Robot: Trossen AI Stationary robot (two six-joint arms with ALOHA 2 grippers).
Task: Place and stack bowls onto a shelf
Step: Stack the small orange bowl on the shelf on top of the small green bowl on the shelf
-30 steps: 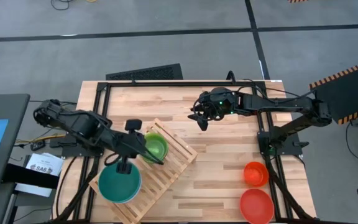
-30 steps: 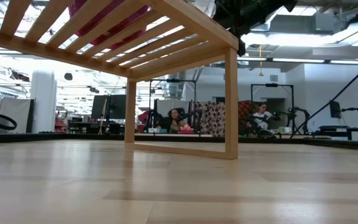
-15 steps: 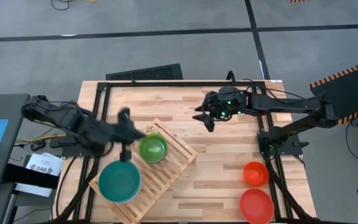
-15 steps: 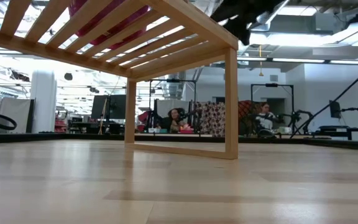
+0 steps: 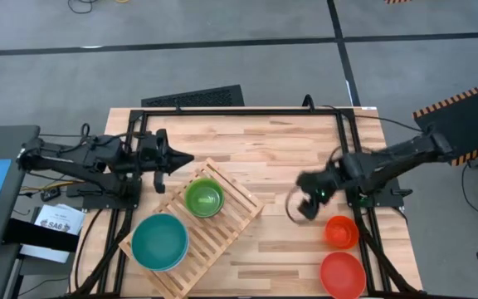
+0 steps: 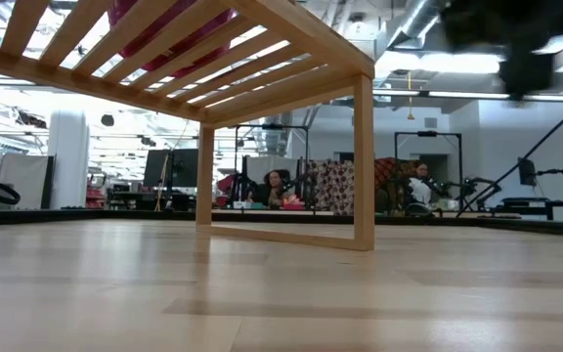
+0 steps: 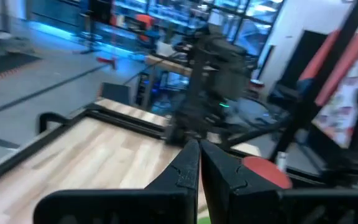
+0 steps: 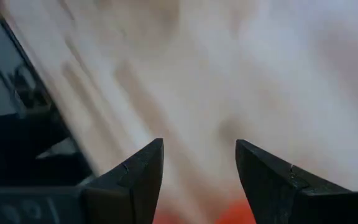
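Note:
The slatted wooden shelf (image 5: 222, 218) stands slantwise on the table's near left; the low view sees it from below (image 6: 262, 59). A green bowl (image 5: 204, 198) sits on its slats, and a larger teal bowl (image 5: 160, 241) rests on its near-left end. My left gripper (image 5: 186, 158) is shut and empty, beyond the shelf's far-left side; the left wrist view shows its fingers together (image 7: 199, 167). My right gripper (image 5: 297, 208) is open and empty, just left of a small orange bowl (image 5: 341, 232). Its fingers stand apart in the right wrist view (image 8: 197, 163). A larger red bowl (image 5: 343, 274) sits at the near right corner.
A black frame (image 5: 239, 111) runs along the table's far edge and down both sides. Bare planks (image 5: 280, 174) lie between the shelf and the orange bowl. A dark grille (image 5: 193, 96) lies beyond the far edge. People sit in the room behind (image 6: 277, 186).
My left gripper has drawn back from the green bowl on the shelf toward the table's far left; the bowl stays on the slats. My right gripper has swept fast from the table's far middle toward the near right, down beside the small orange bowl.

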